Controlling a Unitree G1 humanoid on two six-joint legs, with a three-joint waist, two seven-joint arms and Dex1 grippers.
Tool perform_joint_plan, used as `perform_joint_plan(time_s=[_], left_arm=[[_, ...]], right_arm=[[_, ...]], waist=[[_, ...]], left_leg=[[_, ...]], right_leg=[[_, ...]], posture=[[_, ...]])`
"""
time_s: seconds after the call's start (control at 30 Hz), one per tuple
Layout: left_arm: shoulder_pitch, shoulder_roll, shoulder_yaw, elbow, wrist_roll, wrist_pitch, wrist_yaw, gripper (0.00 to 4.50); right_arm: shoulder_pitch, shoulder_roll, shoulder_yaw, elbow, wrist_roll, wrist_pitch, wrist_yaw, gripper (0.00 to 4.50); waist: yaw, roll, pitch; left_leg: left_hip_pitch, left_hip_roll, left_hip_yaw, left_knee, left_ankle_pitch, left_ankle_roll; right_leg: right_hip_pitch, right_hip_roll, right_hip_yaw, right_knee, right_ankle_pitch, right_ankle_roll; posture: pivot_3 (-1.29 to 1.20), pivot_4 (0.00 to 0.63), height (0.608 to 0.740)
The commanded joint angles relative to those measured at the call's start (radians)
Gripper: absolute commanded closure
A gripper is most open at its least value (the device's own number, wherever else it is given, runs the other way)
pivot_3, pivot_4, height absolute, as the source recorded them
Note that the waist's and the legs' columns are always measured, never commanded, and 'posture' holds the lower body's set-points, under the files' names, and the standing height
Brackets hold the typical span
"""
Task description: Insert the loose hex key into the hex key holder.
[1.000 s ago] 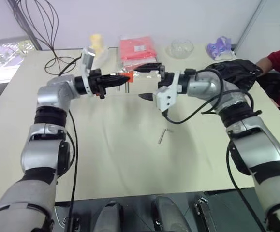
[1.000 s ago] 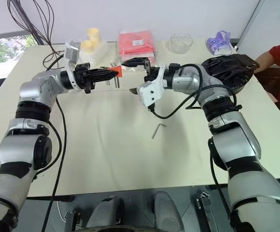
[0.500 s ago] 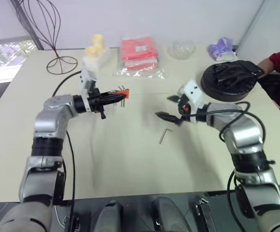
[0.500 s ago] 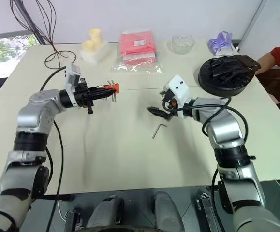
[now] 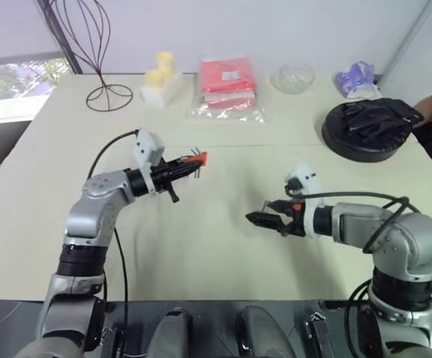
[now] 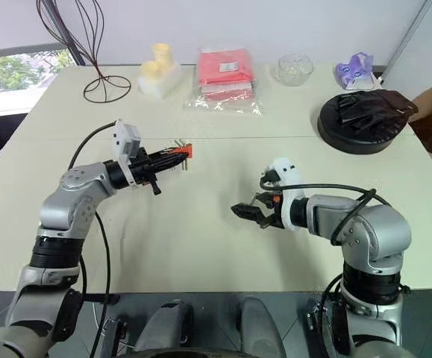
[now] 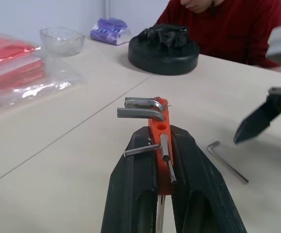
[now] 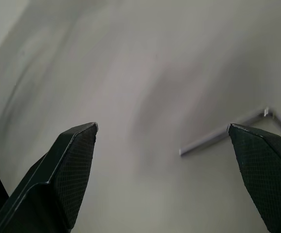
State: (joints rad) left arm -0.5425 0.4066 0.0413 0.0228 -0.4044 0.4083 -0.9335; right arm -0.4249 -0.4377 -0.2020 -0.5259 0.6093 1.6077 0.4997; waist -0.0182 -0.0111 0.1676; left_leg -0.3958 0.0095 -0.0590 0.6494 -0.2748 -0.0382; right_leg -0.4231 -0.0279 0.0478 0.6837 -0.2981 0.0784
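Left fingers [image 7: 162, 160] pinching small orange-red plastic hex key holder [image 7: 159, 127] above table [image 5: 201, 246]. Right fingers [image 8: 77, 160] spread wide, hovering just over thin grey L-shaped loose hex key [image 8: 223, 133]. Not yet grasped; pickup and insertion left.

Pale beige table [image 5: 201, 246] before a white wall [image 5: 290, 30], daylit window [image 5: 14, 82] at left

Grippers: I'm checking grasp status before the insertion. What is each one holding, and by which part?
The left gripper clamps the hex key holder by the sides of its orange block. The right gripper is open, holding nothing; the loose hex key lies on the table.
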Motion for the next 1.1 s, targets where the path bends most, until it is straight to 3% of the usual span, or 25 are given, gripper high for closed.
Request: perform_joint_plan(time_s=[0.03, 0.27, 0.6, 0.7, 0.8, 0.9, 0.93, 1.1], left_arm=[[0.004, -0.005, 0.002, -0.052, -0.022, 0.006, 0.023, 4.50], [0.014, -0.007, 0.002, -0.056, -0.030, 0.016, 0.056, 4.50], [0.025, -0.017, -0.003, -0.057, -0.033, 0.011, 0.101, 4.50], [0.026, -0.029, -0.006, -0.054, -0.030, 0.004, 0.116, 4.50], [0.026, -0.044, -0.005, -0.040, -0.023, -0.014, 0.138, 4.50], [0.032, -0.051, -0.005, -0.040, -0.019, -0.023, 0.150, 4.50], [0.035, -0.053, -0.006, -0.042, -0.019, -0.025, 0.153, 4.50], [0.044, -0.050, -0.016, -0.044, -0.012, -0.030, 0.157, 4.50]], right_arm=[[0.002, -0.021, 0.012, 0.000, 0.030, 0.007, -0.037, 0.05], [-0.042, 0.042, 0.113, 0.159, -0.051, -0.081, -0.097, 0.05], [-0.124, 0.052, 0.360, 0.477, -0.257, -0.383, -0.154, 0.05], [-0.119, 0.063, 0.411, 0.575, -0.316, -0.447, -0.173, 0.94], [-0.082, 0.086, 0.454, 0.620, -0.344, -0.462, -0.176, 2.48], [-0.057, 0.092, 0.474, 0.601, -0.355, -0.442, -0.163, 4.18], [-0.050, 0.092, 0.479, 0.592, -0.358, -0.437, -0.159, 4.44], [-0.059, 0.105, 0.443, 0.575, -0.363, -0.435, -0.152, 4.44]], waist=[[-0.003, 0.000, 0.000], [-0.017, -0.001, -0.001], [-0.029, -0.004, -0.003], [-0.026, -0.006, -0.005], [-0.026, -0.009, -0.012], [-0.026, -0.013, -0.022], [-0.026, -0.013, -0.025], [-0.025, -0.012, -0.032]], left_leg=[[0.000, 0.000, 0.000, 0.000, 0.000, 0.000], [0.001, 0.000, 0.000, 0.000, 0.000, 0.000], [0.007, 0.002, 0.000, -0.001, 0.000, 0.000], [0.016, 0.002, -0.001, -0.002, -0.001, 0.001], [0.026, 0.003, -0.001, -0.003, -0.002, 0.003], [0.026, 0.005, -0.002, -0.003, -0.003, 0.006], [0.026, 0.006, -0.002, -0.003, -0.004, 0.007], [0.026, 0.006, -0.004, -0.003, -0.006, 0.010]], right_leg=[[0.000, 0.000, 0.000, 0.000, 0.000, 0.000], [0.001, 0.001, 0.000, 0.000, 0.000, 0.000], [0.007, 0.003, 0.000, 0.000, 0.000, 0.000], [0.017, 0.003, -0.001, -0.003, 0.000, 0.000], [0.031, 0.005, -0.003, -0.013, -0.001, 0.000], [0.033, 0.007, -0.003, -0.015, -0.001, -0.001], [0.033, 0.008, -0.003, -0.015, -0.001, -0.001], [0.034, 0.008, -0.001, -0.017, -0.001, -0.001]], posture=[[0.00, 0.150, 0.740], [0.00, 0.150, 0.740], [0.00, 0.150, 0.740], [0.00, 0.150, 0.740], [0.00, 0.150, 0.740], [0.00, 0.150, 0.740], [0.00, 0.150, 0.740], [0.00, 0.150, 0.740]])
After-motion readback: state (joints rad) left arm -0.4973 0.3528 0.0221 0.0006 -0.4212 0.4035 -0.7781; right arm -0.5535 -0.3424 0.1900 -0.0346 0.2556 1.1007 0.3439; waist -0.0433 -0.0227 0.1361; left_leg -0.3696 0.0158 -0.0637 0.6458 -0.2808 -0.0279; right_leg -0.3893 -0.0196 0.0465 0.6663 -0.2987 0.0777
